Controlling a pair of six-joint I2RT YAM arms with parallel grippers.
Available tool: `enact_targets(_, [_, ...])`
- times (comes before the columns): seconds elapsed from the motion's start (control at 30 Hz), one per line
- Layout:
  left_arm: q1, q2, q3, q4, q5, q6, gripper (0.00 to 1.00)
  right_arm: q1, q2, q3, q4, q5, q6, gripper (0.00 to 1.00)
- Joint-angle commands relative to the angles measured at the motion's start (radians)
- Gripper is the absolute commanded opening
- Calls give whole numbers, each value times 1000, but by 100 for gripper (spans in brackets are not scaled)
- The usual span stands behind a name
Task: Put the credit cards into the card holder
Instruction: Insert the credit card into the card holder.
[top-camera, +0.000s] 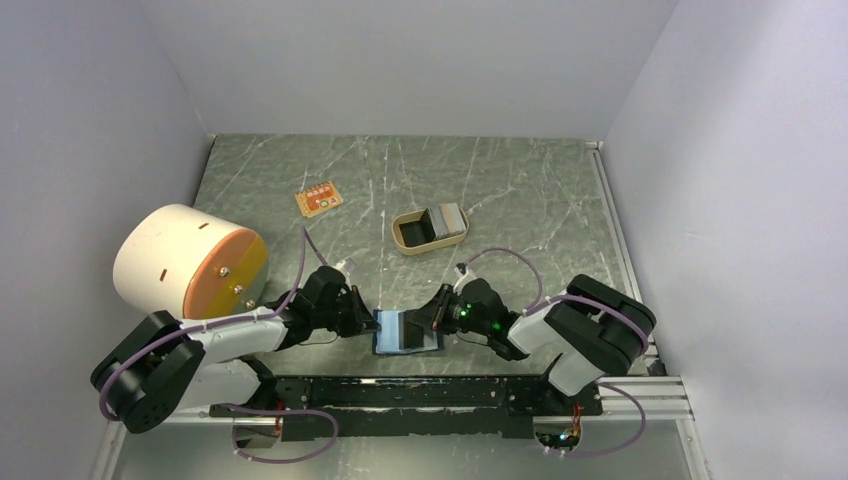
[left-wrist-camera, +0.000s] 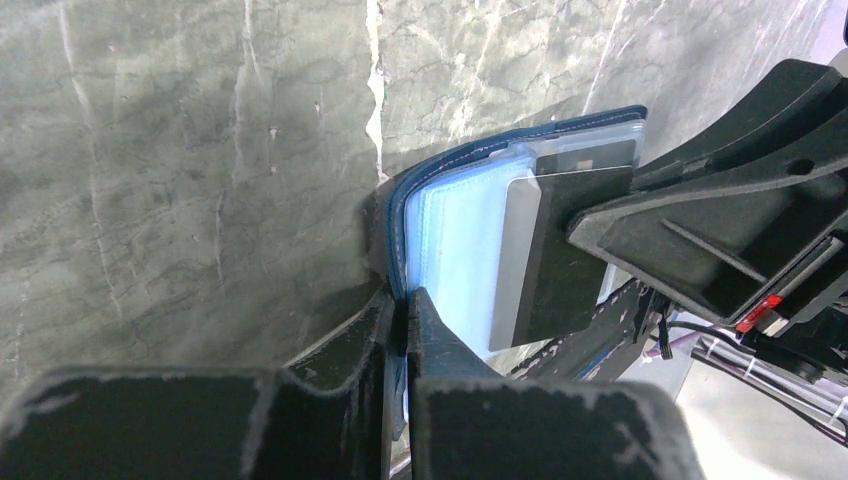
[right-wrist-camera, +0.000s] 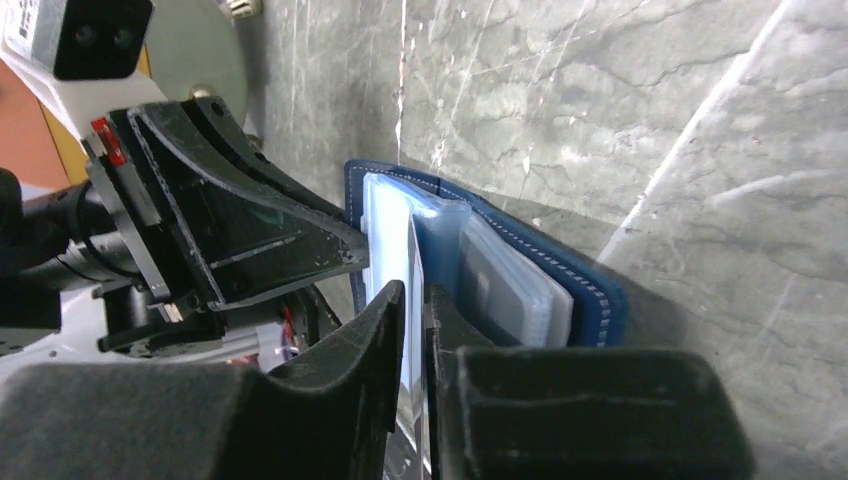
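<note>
Grip, left: left gripper clamped shut on the navy edge of the holder, away from the fold.
Grip, right: right gripper all but closed, one thin card caught edge-on between the pads.
Card: grey and dark, laid against the pale blue sleeves; in a slot or only on top, cannot tell.
Holder: open on the table at the near edge, squarely between the two grippers, navy outside, clear blue inside.
Writing: white marks on the orange board, too small to read.
Count: two arms, one holder, one card in the pinch, one tray, one board, one drum.
Stack: more cards standing in the tan tray, mid-table, well apart from the holder; number cannot tell.
Board: left of the tray, flat on the table.
Drum: big white drum with an orange face, far left, beside the left arm.
</note>
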Motion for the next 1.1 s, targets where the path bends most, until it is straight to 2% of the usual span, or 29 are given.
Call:
enact_targets(0.0, [6, -5, -15, 3, 5, -1, 9, 27, -14, 0, -39, 35, 6, 22])
enact_targets(0.17, [6, -12, -15, 4, 3, -2, 9, 55, -108, 99, -412, 138, -64, 35])
enact_targets(0.27, [6, -10, -11, 2, 3, 0, 9, 57, -136, 141, -558, 183, -94, 42])
enact_targets(0.57, [6, -4, -18, 15, 8, 0, 9, 67, -153, 192, -727, 218, -136, 50])
enact_targets(0.8, [6, -21, -18, 7, 3, -1, 9, 90, -178, 219, -823, 251, -148, 50])
enact_targets(1.07, [6, -13, -17, 19, 17, -1, 9, 129, -184, 225, -821, 240, -134, 49])
